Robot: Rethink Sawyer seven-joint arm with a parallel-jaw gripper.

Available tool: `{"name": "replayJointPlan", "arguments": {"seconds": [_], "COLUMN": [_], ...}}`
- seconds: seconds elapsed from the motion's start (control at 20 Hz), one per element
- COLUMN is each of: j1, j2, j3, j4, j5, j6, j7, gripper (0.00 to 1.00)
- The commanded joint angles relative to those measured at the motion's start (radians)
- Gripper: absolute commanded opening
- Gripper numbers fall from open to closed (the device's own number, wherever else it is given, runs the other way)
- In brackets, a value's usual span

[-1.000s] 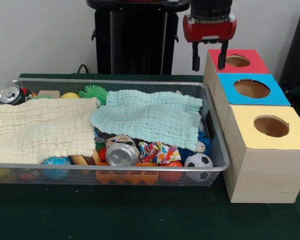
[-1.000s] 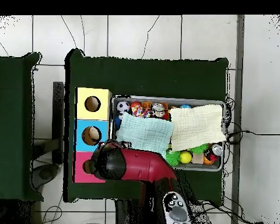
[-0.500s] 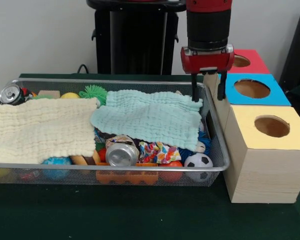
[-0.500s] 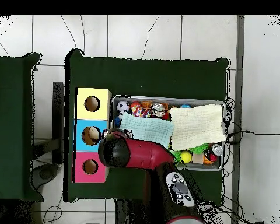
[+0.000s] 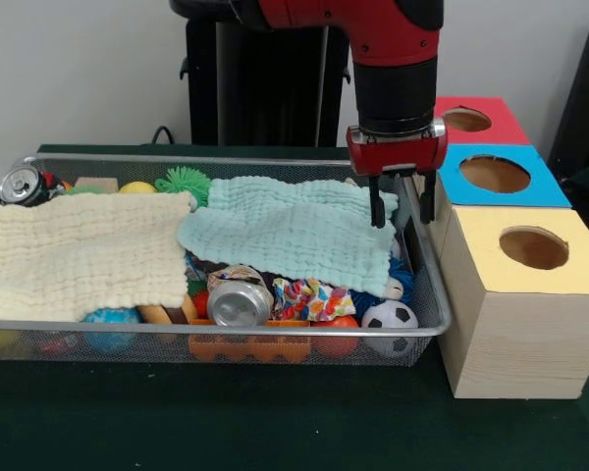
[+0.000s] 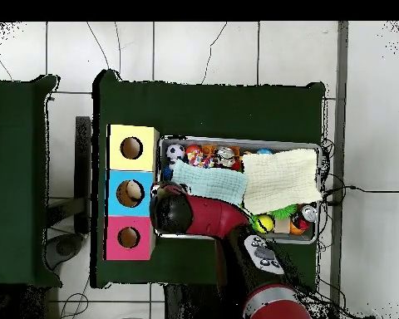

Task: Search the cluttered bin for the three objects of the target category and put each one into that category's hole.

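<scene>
Gripper [image 5: 396, 206] spread, empty, over bin [image 5: 427, 294] right end | one confetti wad [image 5: 312, 296] seen at front, by can [image 5: 238, 303] | I judged: come down straight on wad, avoid mint cloth [image 5: 293, 231], then yellow-box hole [image 5: 533, 247].

The front camera stands across the dark green table [image 5: 275, 422], low and close, facing the black pedestal [image 5: 260, 78]. The overhead camera looks straight down from high above, robot base at bottom. Both views share the long silver wire-mesh basket [image 5: 216, 332] [image 6: 240, 143] and the yellow-topped pale wooden box [image 5: 525, 294] [image 6: 133, 147].
</scene>
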Motion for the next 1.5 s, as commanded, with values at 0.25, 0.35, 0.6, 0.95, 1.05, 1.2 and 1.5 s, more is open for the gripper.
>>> {"name": "replayJointPlan", "arguments": {"seconds": [0.25, 0.35, 0.6, 0.95, 1.05, 1.2, 1.5], "j1": [-0.161, -0.193, -0.256, -0.219, -0.195, -0.177, -0.148], "j2": [-0.232, -0.259, -0.288, -0.301, -0.296, -0.267, -0.190], "j3": [0.157, 0.175, 0.218, 0.155, 0.124, 0.109, 0.083], "j4": [0.176, 0.187, 0.239, 0.203, 0.174, 0.135, 0.077], "j5": [-0.060, -0.066, -0.085, -0.124, -0.144, -0.158, -0.186], "j6": [0.110, 0.137, 0.123, 0.128, 0.128, 0.119, 0.063], "j7": [0.048, 0.022, 0.026, 0.030, 0.028, 0.033, 0.053], "gripper": [1.00, 1.00, 1.00, 1.00, 1.00, 1.00, 1.00]}}
